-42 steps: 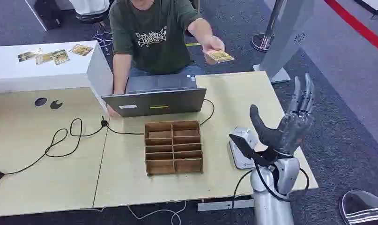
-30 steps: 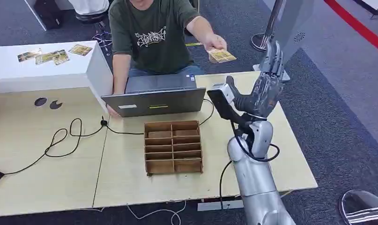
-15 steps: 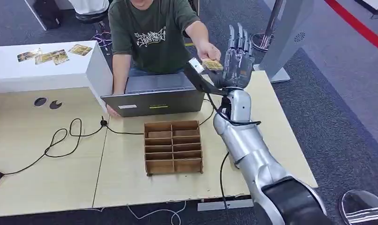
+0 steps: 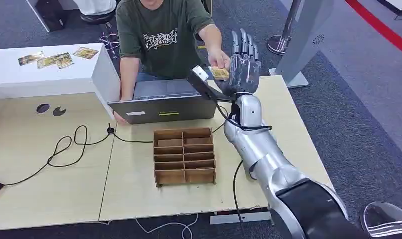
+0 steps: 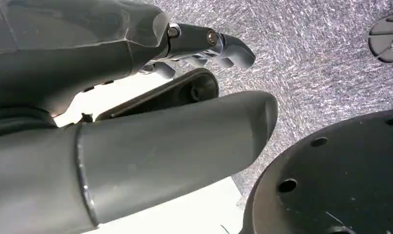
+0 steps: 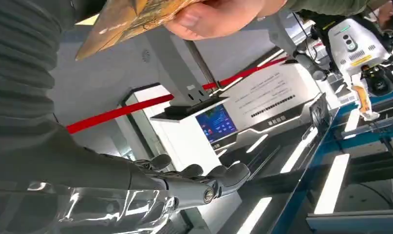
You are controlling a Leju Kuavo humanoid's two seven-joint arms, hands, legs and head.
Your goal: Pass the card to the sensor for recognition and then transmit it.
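Moved roughly level over the tabletop since the earliest frame and reached across its far right corner toward the person. Stood now with the right robot hand raised, palm toward the person, fingers straight and spread, gripping nothing. Hung out of the action: the left robot hand, fingers loosely apart over grey carpet, holding nothing. Sat mid-tabletop, untouched: a laptop, and nearer the robot a wooden divider box. Lay just beside the right robot hand, on its thumb side: the card, pinched in the person's hand, roughly flat, long axis apparently running across toward the palm. Clearly the nearer hand for the taking, the right one. Probably still to do: closing thumb and fingers on the card's free edge, judged from the gap seen in the right wrist view. Showed writing on the person's shirt and on a distant display panel, too small or stylised to read. Carried gold artwork on the card, no legible text.
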